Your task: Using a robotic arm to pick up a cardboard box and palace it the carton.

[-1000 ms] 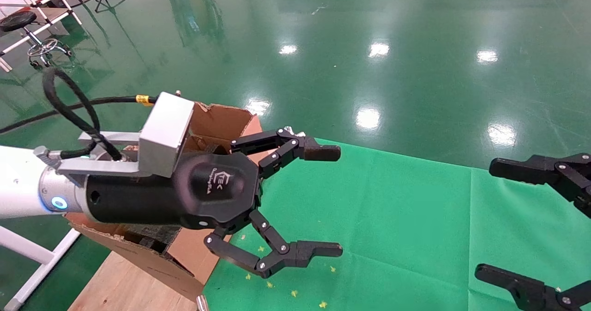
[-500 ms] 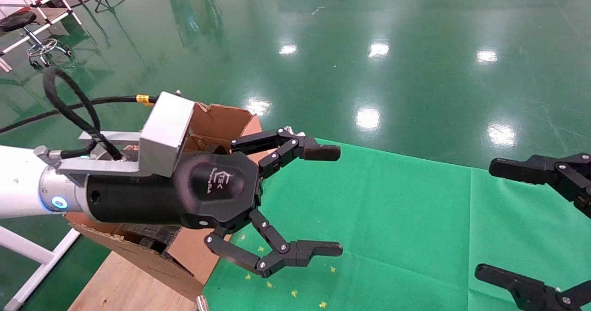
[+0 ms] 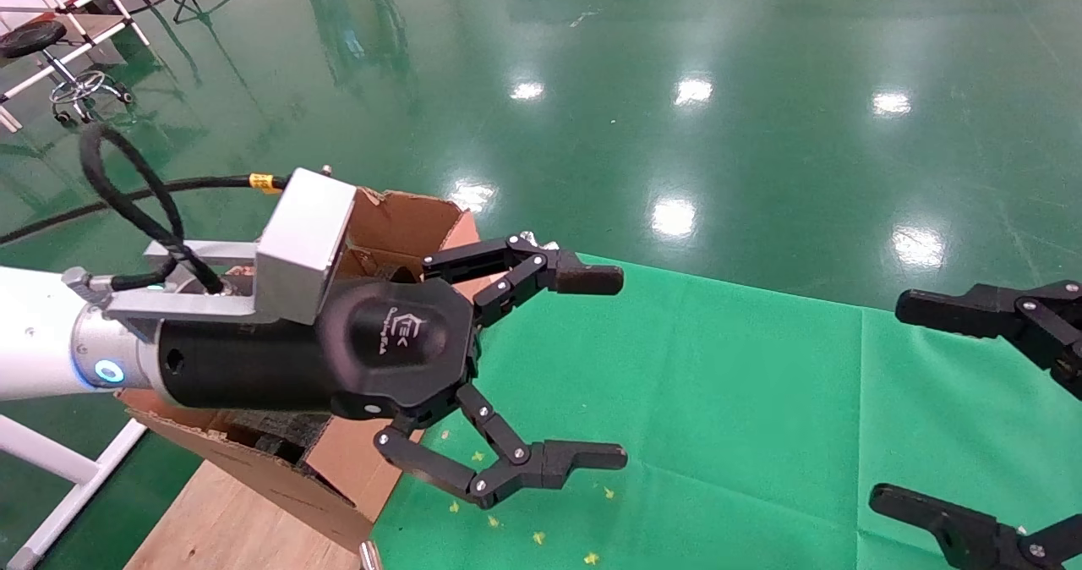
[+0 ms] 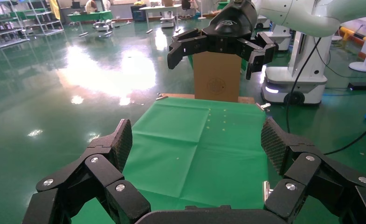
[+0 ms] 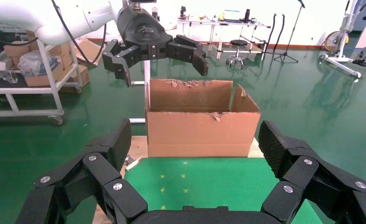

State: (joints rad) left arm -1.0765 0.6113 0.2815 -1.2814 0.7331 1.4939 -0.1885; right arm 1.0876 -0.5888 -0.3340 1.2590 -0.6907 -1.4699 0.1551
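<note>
My left robotic arm reaches in from the left, and its gripper hangs open and empty over the green cloth, just to the right of the carton. The carton is large and brown with torn upright flaps, and it shows whole in the right wrist view. My right gripper is open and empty at the right edge. No small taped cardboard box shows between either gripper's jaws. In the left wrist view a closed brown box stands upright beyond the right gripper; I cannot tell whether it is the small one.
A green cloth covers the wooden table, with small yellow specks near the carton. Glossy green floor lies beyond. A stool and racks stand at the far left.
</note>
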